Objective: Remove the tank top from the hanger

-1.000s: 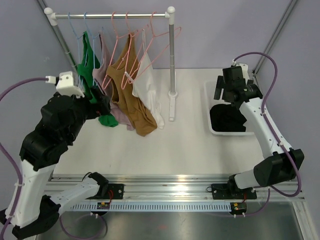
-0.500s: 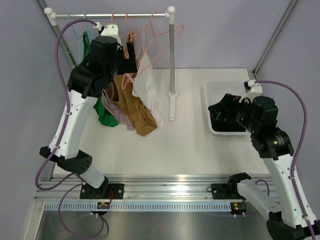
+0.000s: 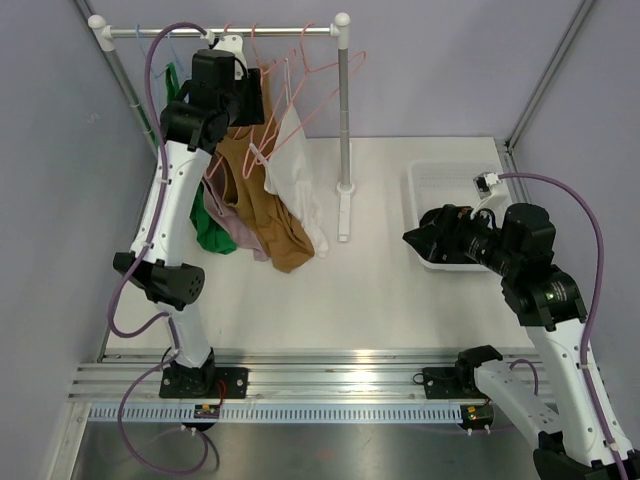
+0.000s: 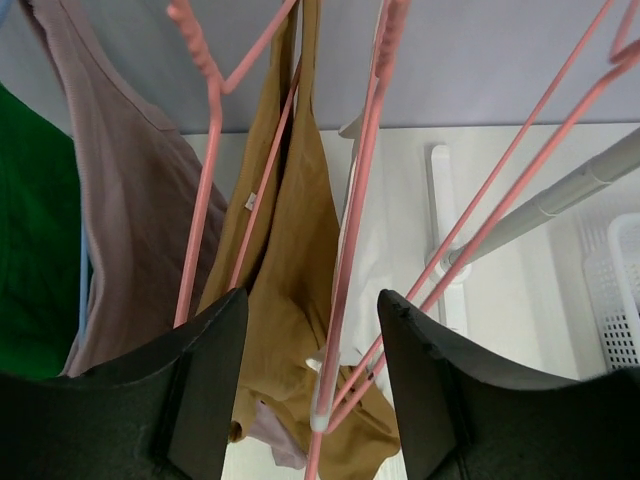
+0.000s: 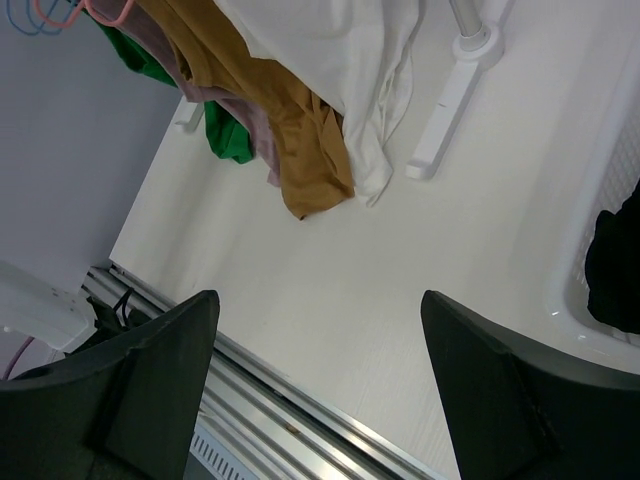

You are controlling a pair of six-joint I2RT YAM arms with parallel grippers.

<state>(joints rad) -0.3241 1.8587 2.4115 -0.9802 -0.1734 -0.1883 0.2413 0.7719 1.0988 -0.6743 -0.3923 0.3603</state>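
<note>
**Top view**
- Rack: a white rail [image 3: 225,31] on posts stands at the far left of the table [image 3: 330,290], carrying pink and blue hangers.
- Tank top: the brown tank top [image 3: 268,215] hangs on the rail between a mauve garment [image 3: 232,215] and a white garment [image 3: 297,175]. A green garment [image 3: 205,228] hangs past the mauve one. The tank top is ochre-brown and sleeveless, and its bunched hem droops lowest of the row.
- Left gripper: the left gripper [image 3: 262,100] is raised just under the rail at the tank top's shoulders, pointing into the hangers.
- Right gripper: the right gripper [image 3: 412,236] hovers at the near-left corner of a white bin [image 3: 440,175], well apart from the rack.

**Left wrist view**
- Jaws: the two dark fingers [image 4: 205,390] stand apart, open, with nothing pinched between them.
- Tank top: it fills the gap beyond the fingers. Its narrow brown straps rise beside the wire of a pink hanger [image 4: 265,180], and the body falls in long vertical folds. Contact with the fingers cannot be told.
- Neighbours: mauve and green cloth lie to the left and white cloth to the right.

**Right wrist view**
- Jaws: the fingers [image 5: 130,390] are spread wide and open, holding nothing.
- Tank top: its brown lower end hangs crumpled over the table to the left of the white garment.
- Bin: black cloth [image 5: 615,265] lies inside it.
- Rack foot: the rack foot [image 5: 450,110] rests on the table.
</note>
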